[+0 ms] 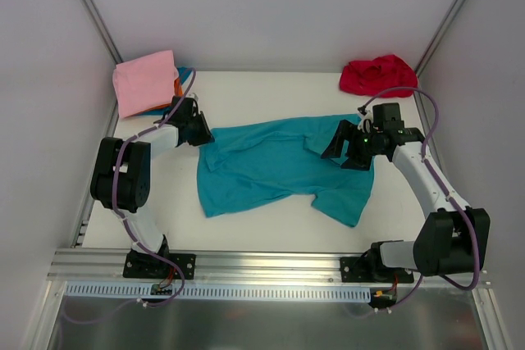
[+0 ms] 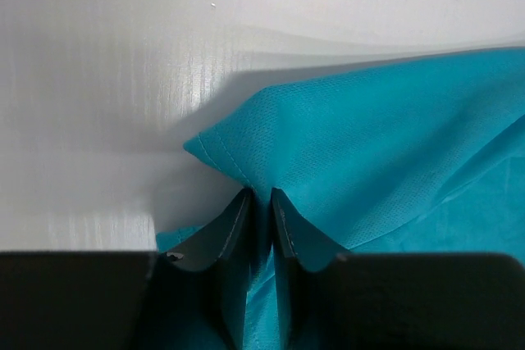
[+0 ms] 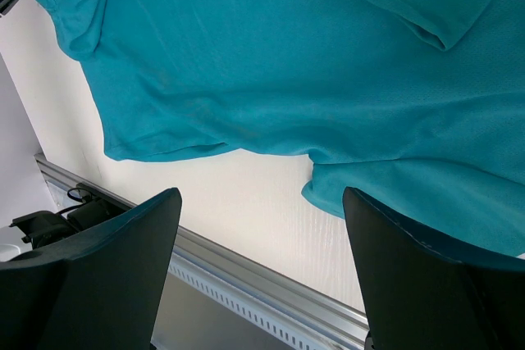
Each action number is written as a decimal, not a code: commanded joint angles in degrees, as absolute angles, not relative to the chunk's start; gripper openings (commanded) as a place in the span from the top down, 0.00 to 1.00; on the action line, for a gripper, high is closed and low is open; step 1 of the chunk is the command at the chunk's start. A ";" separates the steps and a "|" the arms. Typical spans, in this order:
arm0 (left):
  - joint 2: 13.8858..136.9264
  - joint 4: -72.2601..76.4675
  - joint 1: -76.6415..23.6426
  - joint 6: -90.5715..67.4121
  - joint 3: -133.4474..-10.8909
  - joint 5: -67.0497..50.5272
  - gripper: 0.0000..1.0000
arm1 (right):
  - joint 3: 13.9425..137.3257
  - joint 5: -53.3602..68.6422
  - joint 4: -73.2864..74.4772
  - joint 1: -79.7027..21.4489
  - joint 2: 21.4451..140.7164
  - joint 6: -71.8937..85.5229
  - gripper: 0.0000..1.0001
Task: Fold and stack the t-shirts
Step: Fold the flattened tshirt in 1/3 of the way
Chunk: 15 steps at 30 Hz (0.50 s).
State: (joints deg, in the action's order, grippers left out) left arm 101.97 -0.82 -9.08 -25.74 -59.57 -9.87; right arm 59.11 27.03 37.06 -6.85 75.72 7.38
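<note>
A teal t-shirt point(image 1: 279, 165) lies spread and rumpled across the middle of the white table. My left gripper point(image 1: 203, 134) is shut on the shirt's left corner; in the left wrist view the teal cloth point(image 2: 369, 145) is pinched between the dark fingers point(image 2: 238, 227). My right gripper point(image 1: 338, 147) is open and empty above the shirt's right side; its wide-apart fingers point(image 3: 107, 260) frame the teal shirt point(image 3: 271, 63) and bare table. A folded pink shirt point(image 1: 143, 79) tops a stack at the back left. A crumpled red shirt point(image 1: 377, 74) lies at the back right.
An orange and a teal layer point(image 1: 177, 86) show under the pink shirt. White walls enclose the table on three sides. A metal rail point(image 1: 271, 264) runs along the near edge, also in the right wrist view point(image 3: 246, 284).
</note>
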 commanded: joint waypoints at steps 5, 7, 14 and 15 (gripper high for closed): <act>99.84 -2.37 -9.76 -24.26 -61.43 -8.53 0.78 | 58.80 26.72 36.21 -6.77 76.20 6.68 0.15; 99.76 -2.46 -9.76 -24.08 -61.52 -8.44 0.78 | 58.80 26.63 36.30 -6.77 76.29 6.59 0.15; 99.32 -3.16 -9.76 -23.73 -61.96 -7.74 0.77 | 58.71 26.89 36.12 -6.77 76.73 6.68 0.14; 99.23 -3.25 -9.76 -23.73 -61.96 -7.65 0.78 | 58.71 26.89 36.04 -6.77 76.73 6.68 0.14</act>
State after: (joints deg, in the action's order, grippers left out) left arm 101.97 -2.57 -9.08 -25.17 -59.79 -8.64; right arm 59.11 27.03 36.88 -6.85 76.62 7.38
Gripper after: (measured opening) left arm 0.226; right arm 0.854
